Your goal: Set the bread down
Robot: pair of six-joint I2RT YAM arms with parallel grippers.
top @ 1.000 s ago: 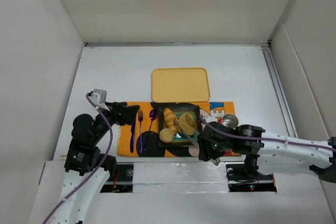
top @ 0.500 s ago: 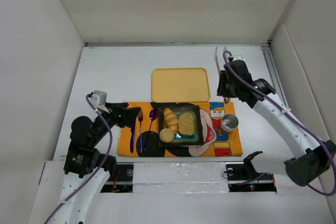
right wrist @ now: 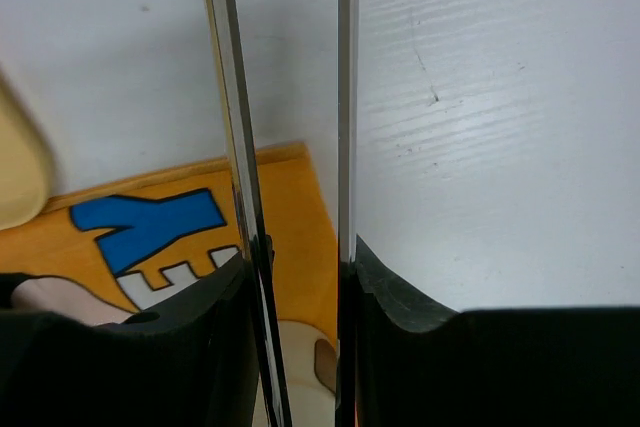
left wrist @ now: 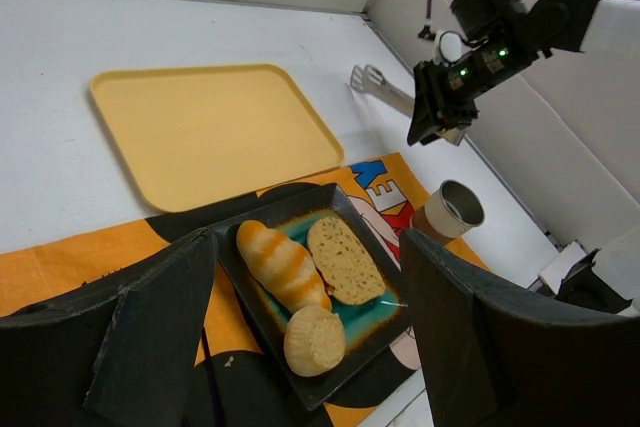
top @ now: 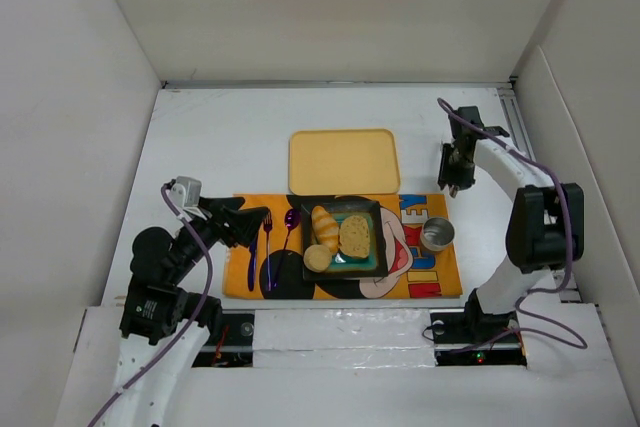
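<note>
From the top view I see the bread (top: 335, 235), roll, slice and bun, all on the dark plate (top: 305, 209) on the orange mat (top: 440, 272), and the yellow tray (top: 343, 160) beyond it is bare. I judge the placing done, with perhaps only putting the tool away left. My left hand (top: 248, 225) hangs just beside the plate with its fingers spread and nothing in them. My right hand (top: 452, 169) is well apart from the bread, over the bare desk (top: 220, 137) past the cup (top: 436, 235).

In the left wrist view the bread lies just ahead of that hand, framed between its open fingers. Metal tongs (left wrist: 375, 79) stick out of the right hand far beyond.

The right wrist view shows that hand's fingers closed against both tong arms. No bread is in view there, only the mat's corner, the desk and the edge of the yellow tray.
</note>
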